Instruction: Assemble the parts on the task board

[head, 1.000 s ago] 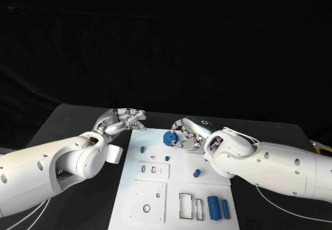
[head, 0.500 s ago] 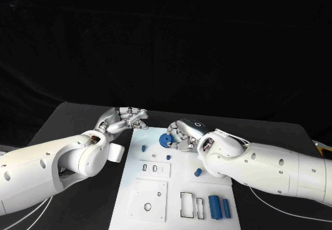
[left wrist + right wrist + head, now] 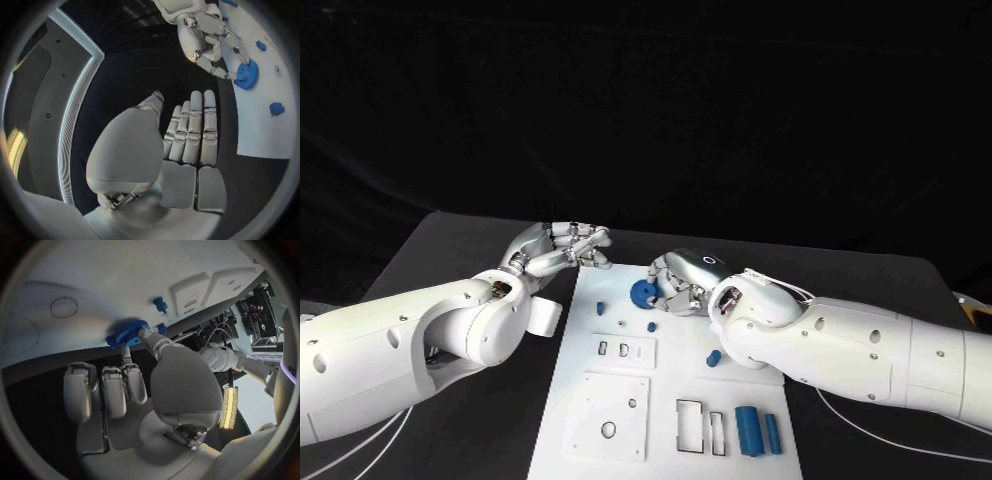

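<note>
The right robot hand (image 3: 682,282) grasps a blue gear (image 3: 645,292) between thumb and a fingertip, at the upper middle of the head view, over the far end of the white task board (image 3: 581,420). In the right wrist view the gear (image 3: 127,333) sits at the tips of that hand, pressed close to the board's surface; whether it touches the board I cannot tell. The gear lies to the picture-left of the right hand, its flat face turned roughly toward the camera, so its axis looks tilted rather than upright.

The left robot hand (image 3: 563,250) hovers just off the board's upper left corner, over the black table (image 3: 430,250), fingers curled inward and grasping nothing.

Just below the gear stand two small blue pegs (image 3: 599,310). The right hand is clearly nearer to them. Two blue cylinders (image 3: 754,432) lie lengthwise at the lower right of the board.
</note>
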`<action>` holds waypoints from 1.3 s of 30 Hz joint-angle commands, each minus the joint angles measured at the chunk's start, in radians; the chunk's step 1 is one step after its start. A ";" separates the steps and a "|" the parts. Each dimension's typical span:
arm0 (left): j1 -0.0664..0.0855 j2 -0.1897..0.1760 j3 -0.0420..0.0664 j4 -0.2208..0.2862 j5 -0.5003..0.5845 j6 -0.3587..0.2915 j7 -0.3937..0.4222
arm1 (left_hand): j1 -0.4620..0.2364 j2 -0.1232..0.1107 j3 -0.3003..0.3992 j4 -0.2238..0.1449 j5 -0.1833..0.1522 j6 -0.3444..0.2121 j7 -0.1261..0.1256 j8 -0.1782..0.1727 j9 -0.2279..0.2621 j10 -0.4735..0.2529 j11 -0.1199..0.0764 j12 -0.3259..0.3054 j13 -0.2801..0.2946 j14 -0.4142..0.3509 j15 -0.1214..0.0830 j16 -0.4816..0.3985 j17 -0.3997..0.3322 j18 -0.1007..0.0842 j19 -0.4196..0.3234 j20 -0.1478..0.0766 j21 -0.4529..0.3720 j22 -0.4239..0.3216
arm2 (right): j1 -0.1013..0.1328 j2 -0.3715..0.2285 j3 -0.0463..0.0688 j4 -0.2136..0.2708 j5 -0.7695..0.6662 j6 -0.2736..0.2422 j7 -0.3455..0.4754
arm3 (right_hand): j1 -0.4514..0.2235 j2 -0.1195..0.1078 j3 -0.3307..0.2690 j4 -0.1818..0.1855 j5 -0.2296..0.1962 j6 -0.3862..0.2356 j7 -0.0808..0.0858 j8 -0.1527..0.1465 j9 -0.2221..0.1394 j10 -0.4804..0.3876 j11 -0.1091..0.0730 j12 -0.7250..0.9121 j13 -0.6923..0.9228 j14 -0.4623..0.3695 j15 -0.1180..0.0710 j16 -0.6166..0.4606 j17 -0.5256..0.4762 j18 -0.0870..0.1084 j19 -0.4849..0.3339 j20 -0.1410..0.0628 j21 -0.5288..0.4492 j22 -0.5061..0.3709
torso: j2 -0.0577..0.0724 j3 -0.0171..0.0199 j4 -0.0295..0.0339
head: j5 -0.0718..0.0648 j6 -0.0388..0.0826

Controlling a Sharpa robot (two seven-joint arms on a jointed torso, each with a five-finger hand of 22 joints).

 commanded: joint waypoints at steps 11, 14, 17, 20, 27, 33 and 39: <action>0.001 -0.001 0.001 0.004 0.003 0.018 0.004 | -0.010 0.000 -0.006 0.001 -0.005 -0.009 0.004 -0.005 -0.001 -0.008 -0.001 -0.003 0.001 -0.006 0.000 0.005 0.001 0.003 -0.007 0.002 0.006 0.001 | -0.004 -0.003 -0.002 -0.008 0.004 0.022 0.004 | -0.050 -0.030 -0.045 0.035 -0.061 -0.073 0.026 -0.067 -0.012 -0.037 0.025 -0.044 0.074 0.083 0.019 0.004 0.159 -0.014 -0.011 0.018 -0.017 0.085 | 0.000 0.0009 -0.0008 | 0.000 0.001; 0.001 -0.002 0.001 0.004 0.003 0.018 0.003 | -0.010 0.000 -0.006 0.001 -0.005 -0.009 0.004 -0.005 -0.001 -0.008 -0.001 -0.003 0.001 -0.006 0.000 0.005 0.001 0.003 -0.007 0.002 0.006 0.001 | -0.004 -0.018 -0.003 0.002 0.010 0.016 0.006 | -0.054 -0.030 -0.057 0.043 -0.060 -0.080 0.029 -0.073 -0.013 -0.038 0.028 -0.045 0.073 0.083 0.021 0.004 0.160 -0.014 -0.011 0.020 -0.017 0.086 | -0.001 0.0011 -0.0009 | -0.001 0.001; 0.001 -0.004 0.001 0.004 0.003 0.017 0.003 | -0.010 0.000 -0.006 0.001 -0.005 -0.009 0.004 -0.005 -0.001 -0.008 -0.001 -0.003 0.001 -0.006 0.000 0.005 0.001 0.003 -0.007 0.002 0.006 0.001 | -0.004 -0.043 -0.002 0.022 0.020 0.007 0.008 | -0.055 -0.030 -0.064 0.047 -0.056 -0.081 0.029 -0.075 -0.012 -0.038 0.029 -0.044 0.073 0.083 0.022 0.005 0.161 -0.014 -0.010 0.021 -0.016 0.087 | -0.001 0.0016 -0.0021 | 0.002 0.001; 0.001 -0.006 0.001 0.003 0.003 0.016 0.003 | -0.010 0.000 -0.006 0.001 -0.005 -0.009 0.004 -0.005 -0.001 -0.008 -0.001 -0.003 0.001 -0.006 0.000 0.005 0.001 0.003 -0.007 0.002 0.006 0.001 | -0.003 -0.071 -0.002 0.049 0.026 -0.003 0.010 | -0.058 -0.030 -0.071 0.051 -0.052 -0.080 0.030 -0.076 -0.011 -0.036 0.029 -0.042 0.075 0.083 0.023 0.005 0.162 -0.015 -0.009 0.022 -0.015 0.089 | -0.001 0.0023 -0.0036 | 0.002 0.002; 0.001 -0.009 0.001 0.002 0.003 0.015 0.004 | -0.010 0.000 -0.006 0.001 -0.005 -0.009 0.004 -0.005 -0.001 -0.008 -0.001 -0.003 0.001 -0.006 0.000 0.005 0.001 0.003 -0.007 0.002 0.006 0.001 | 0.012 -0.185 0.005 0.146 0.083 -0.049 0.038 | -0.047 -0.014 -0.078 0.062 -0.031 -0.060 0.026 -0.072 -0.004 -0.022 0.026 -0.026 0.091 0.085 0.022 0.007 0.169 -0.017 -0.001 0.023 -0.008 0.100 | -0.004 0.0051 -0.0076 | -0.003 0.005; 0.001 -0.010 0.001 -0.001 0.003 0.017 0.004 | -0.010 0.000 -0.006 0.001 -0.005 -0.009 0.004 -0.005 -0.001 -0.008 -0.001 -0.003 0.001 -0.006 0.000 0.005 0.001 0.003 -0.007 0.002 0.006 0.001 | 0.031 -0.303 0.008 0.193 0.223 -0.036 0.126 | 0.001 -0.001 -0.056 0.040 -0.024 -0.029 0.019 -0.068 0.002 -0.019 0.019 -0.023 0.092 0.084 0.015 0.005 0.163 -0.015 -0.008 0.017 -0.016 0.093 | -0.008 0.0095 -0.0141 | -0.023 0.008; 0.001 -0.006 0.001 -0.004 0.003 0.027 0.005 | -0.009 0.003 -0.007 0.001 -0.005 -0.002 -0.001 0.000 0.001 0.001 -0.004 0.002 0.004 -0.010 -0.002 0.008 0.007 0.003 -0.010 0.002 0.009 0.001 | 0.032 -0.388 0.009 0.173 0.357 0.039 0.222 | 0.036 -0.014 -0.045 0.012 -0.047 -0.023 0.018 -0.081 -0.001 -0.025 0.018 -0.030 0.086 0.082 0.015 0.003 0.155 -0.012 -0.017 0.016 -0.026 0.083 | -0.013 0.0162 -0.0185 | -0.031 0.004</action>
